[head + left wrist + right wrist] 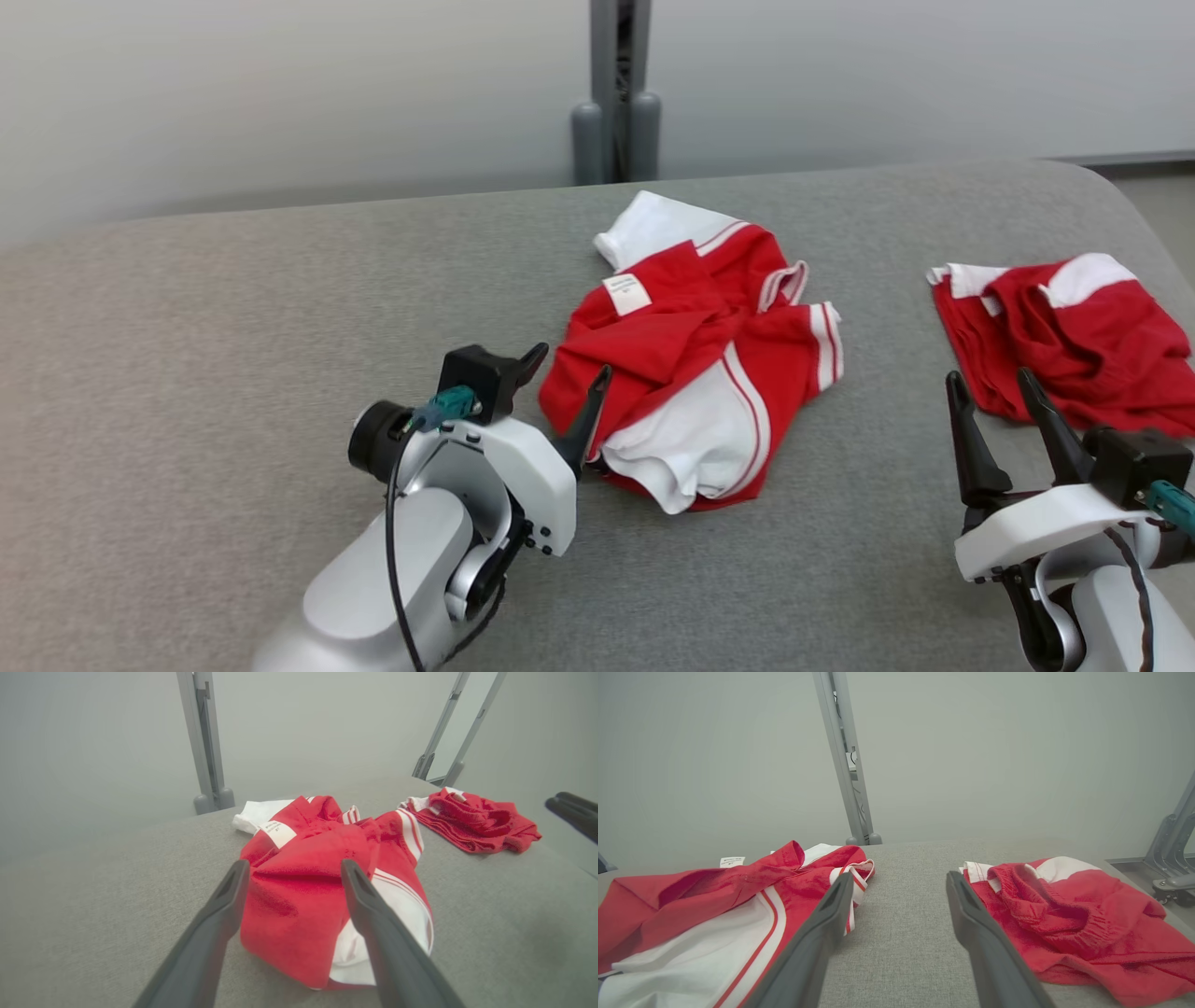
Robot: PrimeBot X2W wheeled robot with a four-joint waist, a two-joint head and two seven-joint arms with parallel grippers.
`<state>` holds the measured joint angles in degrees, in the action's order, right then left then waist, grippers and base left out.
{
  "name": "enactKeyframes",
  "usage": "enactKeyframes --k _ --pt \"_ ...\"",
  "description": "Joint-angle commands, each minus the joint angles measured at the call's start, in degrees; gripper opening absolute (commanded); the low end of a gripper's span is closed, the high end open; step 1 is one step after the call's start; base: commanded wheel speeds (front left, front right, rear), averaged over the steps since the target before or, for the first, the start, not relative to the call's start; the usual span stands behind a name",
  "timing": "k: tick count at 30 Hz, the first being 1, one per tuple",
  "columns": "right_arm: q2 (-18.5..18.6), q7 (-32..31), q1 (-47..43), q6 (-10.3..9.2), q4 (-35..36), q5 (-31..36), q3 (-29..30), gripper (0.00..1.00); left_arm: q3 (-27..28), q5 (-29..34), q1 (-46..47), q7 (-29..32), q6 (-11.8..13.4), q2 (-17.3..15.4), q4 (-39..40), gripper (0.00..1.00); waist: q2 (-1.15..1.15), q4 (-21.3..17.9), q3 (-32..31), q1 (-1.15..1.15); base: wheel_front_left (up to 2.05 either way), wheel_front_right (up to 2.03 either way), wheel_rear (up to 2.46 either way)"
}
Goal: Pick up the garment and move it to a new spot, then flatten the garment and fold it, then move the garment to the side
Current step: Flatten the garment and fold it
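Observation:
A crumpled red and white garment [691, 345] with a white label lies in the middle of the grey padded table [233, 327]. My left gripper [572, 361] stands open at its near left edge. In the left wrist view the garment's red fold [289, 905] bulges between the spread fingers of the left gripper [294, 863]; I cannot tell whether they touch it. My right gripper [988, 375] is open and holds nothing, low over bare table. In the right wrist view the right gripper [900, 876] points between this garment [714, 896] and a second one.
A second red and white garment [1074, 345], bunched flatter, lies at the table's right side [1064, 905], just beyond my right fingers. A grey post [616, 93] stands behind the far edge. The table's rounded right corner is near it. The table's left half is bare cloth.

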<state>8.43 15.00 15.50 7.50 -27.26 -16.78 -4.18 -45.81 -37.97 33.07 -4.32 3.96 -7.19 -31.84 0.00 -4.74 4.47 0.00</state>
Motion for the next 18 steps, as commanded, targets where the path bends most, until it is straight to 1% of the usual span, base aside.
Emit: enactKeyframes --k 1,4,7,13,15,18 --pt "0.07 0.29 -0.35 0.0 0.41 0.29 -0.08 1.0 -0.12 0.59 0.97 0.18 -0.29 -0.29 -0.71 1.0 0.0 -2.03 1.16 0.0 0.0 0.0 0.0" --pt "-0.45 0.29 -0.14 0.0 1.6 0.41 -0.15 1.0 -2.24 2.83 4.68 0.85 -0.97 0.45 -4.54 1.0 0.0 -4.07 2.39 0.0 0.0 0.0 0.0" --pt "-0.73 0.29 -0.48 0.0 2.13 0.57 0.29 1.0 -2.79 2.1 6.11 1.1 -1.69 2.06 -6.9 1.0 0.0 -5.53 3.35 0.0 0.0 0.0 0.0" --pt "-1.44 0.29 -0.32 0.0 3.01 0.73 0.43 1.0 -3.68 1.89 8.37 1.11 -0.64 3.52 -11.47 1.0 0.0 -7.77 4.45 0.0 0.0 0.0 0.0" --pt "-1.61 0.29 -0.4 0.01 3.18 0.8 0.61 1.0 -3.53 1.79 9.25 0.62 0.47 3.6 -12.84 1.0 0.0 -8.2 4.69 0.0 0.0 0.0 0.0" --pt "-1.88 0.29 -0.55 0.0 3.49 0.84 0.99 1.0 -3.84 2.08 9.91 0.08 1.16 3.74 -14.89 1.0 0.0 -8.5 5.0 0.0 0.0 0.0 0.0"
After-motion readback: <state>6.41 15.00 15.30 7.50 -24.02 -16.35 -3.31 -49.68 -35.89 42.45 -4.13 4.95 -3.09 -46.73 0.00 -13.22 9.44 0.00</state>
